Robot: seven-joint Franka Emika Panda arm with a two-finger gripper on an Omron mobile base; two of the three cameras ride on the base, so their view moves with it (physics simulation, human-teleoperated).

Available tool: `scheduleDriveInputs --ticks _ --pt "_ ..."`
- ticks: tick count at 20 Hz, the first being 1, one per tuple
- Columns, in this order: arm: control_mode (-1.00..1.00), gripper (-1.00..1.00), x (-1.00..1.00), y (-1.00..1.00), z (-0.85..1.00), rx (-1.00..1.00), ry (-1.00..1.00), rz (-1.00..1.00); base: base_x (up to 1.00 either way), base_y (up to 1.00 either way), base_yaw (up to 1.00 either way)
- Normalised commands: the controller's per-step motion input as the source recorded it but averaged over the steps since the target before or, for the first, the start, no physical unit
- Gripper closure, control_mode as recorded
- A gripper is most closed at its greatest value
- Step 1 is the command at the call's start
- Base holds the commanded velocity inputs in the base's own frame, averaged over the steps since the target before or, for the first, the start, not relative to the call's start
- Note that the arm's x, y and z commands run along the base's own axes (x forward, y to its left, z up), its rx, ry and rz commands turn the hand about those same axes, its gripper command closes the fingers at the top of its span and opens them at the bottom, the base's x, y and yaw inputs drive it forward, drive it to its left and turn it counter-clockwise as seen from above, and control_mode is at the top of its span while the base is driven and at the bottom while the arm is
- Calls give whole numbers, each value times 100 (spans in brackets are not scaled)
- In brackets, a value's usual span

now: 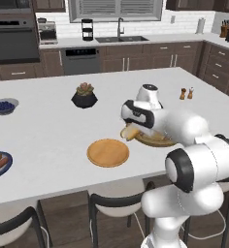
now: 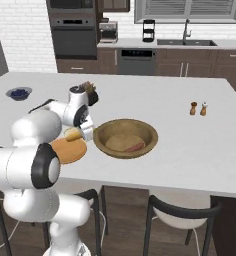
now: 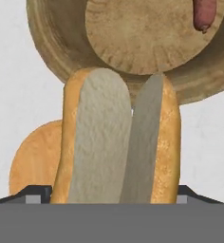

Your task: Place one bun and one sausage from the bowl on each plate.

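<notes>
My gripper (image 1: 131, 130) is shut on a split tan bun (image 1: 129, 132), held in the air between the wooden bowl (image 2: 151, 133) and the orange-tan plate (image 1: 108, 153). In the hand view the bun (image 3: 121, 142) hangs lengthwise with its pale cut faces showing, over the bowl's rim (image 3: 47, 47) and the orange plate (image 3: 35, 159). A reddish sausage (image 2: 136, 146) lies inside the bowl. The grey-blue plate (image 1: 8, 167) at the far left edge carries a bun and a sausage. The orange plate is bare.
A black pot with a succulent (image 1: 84, 96) stands behind the orange plate. A small bowl of blueberries (image 1: 4, 106) sits at the far left. Two small shakers (image 1: 186, 93) stand at the right. Stools (image 2: 177, 215) line the counter's near edge.
</notes>
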Motion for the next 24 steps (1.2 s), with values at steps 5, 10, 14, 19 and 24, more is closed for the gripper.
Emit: scheduleDriveInputs --ticks 5,10,14,19,24 --pt "-100 100 -1 100 -26 -4 5 3 0 0 0" --pt "-100 100 27 85 -50 -9 16 5 0 0 0" --pt "-100 100 77 23 -57 -6 5 0 0 0 0" --pt "-100 -100 78 0 -48 -5 0 0 0 0 0" --pt "-100 -100 4 0 -3 -1 1 0 0 0 0"
